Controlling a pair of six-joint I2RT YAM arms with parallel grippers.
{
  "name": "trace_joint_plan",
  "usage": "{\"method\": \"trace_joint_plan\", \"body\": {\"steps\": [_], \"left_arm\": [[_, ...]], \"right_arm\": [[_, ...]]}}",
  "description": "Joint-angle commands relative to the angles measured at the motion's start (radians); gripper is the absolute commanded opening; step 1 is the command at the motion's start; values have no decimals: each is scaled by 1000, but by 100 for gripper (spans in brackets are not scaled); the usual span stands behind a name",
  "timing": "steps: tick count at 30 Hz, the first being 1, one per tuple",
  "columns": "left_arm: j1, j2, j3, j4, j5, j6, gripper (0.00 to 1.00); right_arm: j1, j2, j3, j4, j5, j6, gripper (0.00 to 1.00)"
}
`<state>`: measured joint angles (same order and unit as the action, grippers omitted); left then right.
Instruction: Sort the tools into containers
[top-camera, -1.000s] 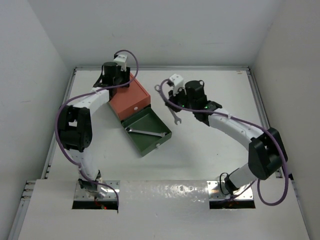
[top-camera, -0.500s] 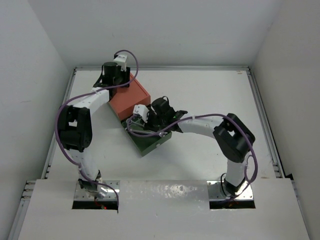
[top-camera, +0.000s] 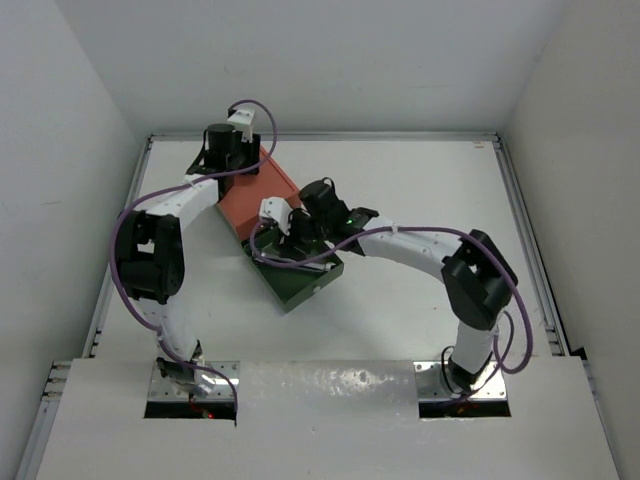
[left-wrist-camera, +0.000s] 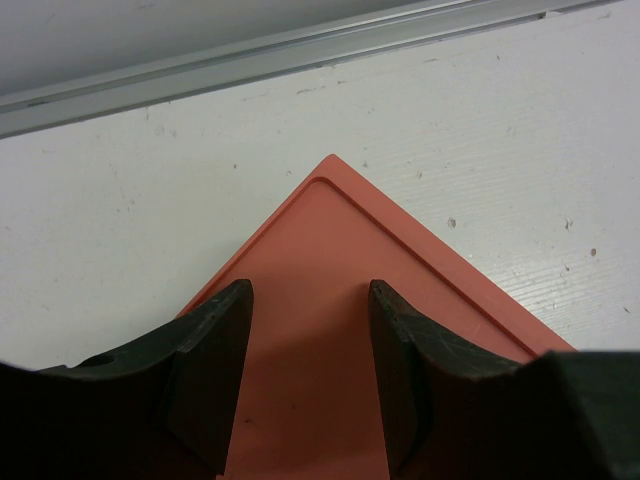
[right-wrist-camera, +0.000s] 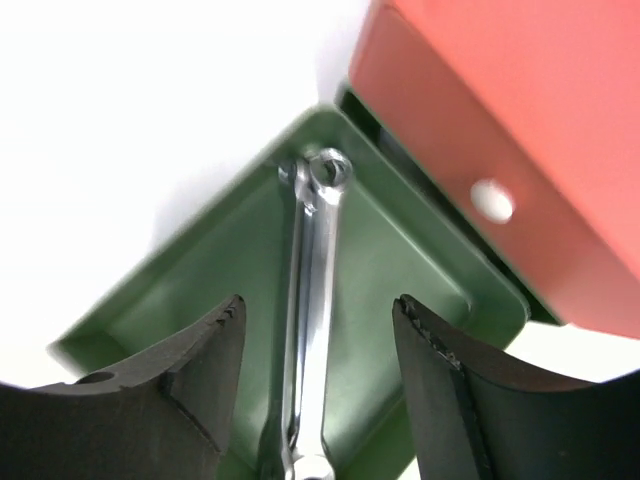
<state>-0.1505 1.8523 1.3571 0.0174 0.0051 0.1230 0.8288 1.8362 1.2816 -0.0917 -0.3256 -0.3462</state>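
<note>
The slim, shiny wrench (right-wrist-camera: 316, 215) lay in the green drawer (right-wrist-camera: 405, 255), ring end at 12 o'clock. My right pincer (right-wrist-camera: 317, 320) hung over it, jaws apart; a second earlier it gripped that wrench. My left pincer (left-wrist-camera: 310, 295), also apart, rested over the orange box (left-wrist-camera: 330, 225).

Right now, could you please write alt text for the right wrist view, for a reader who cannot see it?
The right gripper, jaws open, hovers over the pulled-out green drawer, where a silver wrench lies. The shut orange-red drawer with its white knob fills the upper right.
</note>
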Motion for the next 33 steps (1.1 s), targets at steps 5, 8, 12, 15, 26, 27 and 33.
{"method": "trace_joint_plan", "body": {"steps": [5,8,12,15,26,27,33], "left_arm": [[26,77,-44,-272,-47,40,47],[25,81,-44,-272,-50,38,47],[26,85,-39,-280,-54,38,47],[25,81,-41,-281,-56,38,47],[26,79,-49,-278,-57,43,47],[26,79,-49,-277,-57,43,47],[26,81,-49,-277,-54,43,47]], "right_arm": [[9,-123,42,-437,-389,-476,60],[52,-129,7,-540,-298,-618,59],[131,-62,39,-663,-179,-721,58],[144,-29,-11,-532,-86,-702,58],[141,50,-51,-260,82,-672,42],[142,48,-54,-255,88,-674,40],[130,70,-31,-275,96,-671,22]]}}
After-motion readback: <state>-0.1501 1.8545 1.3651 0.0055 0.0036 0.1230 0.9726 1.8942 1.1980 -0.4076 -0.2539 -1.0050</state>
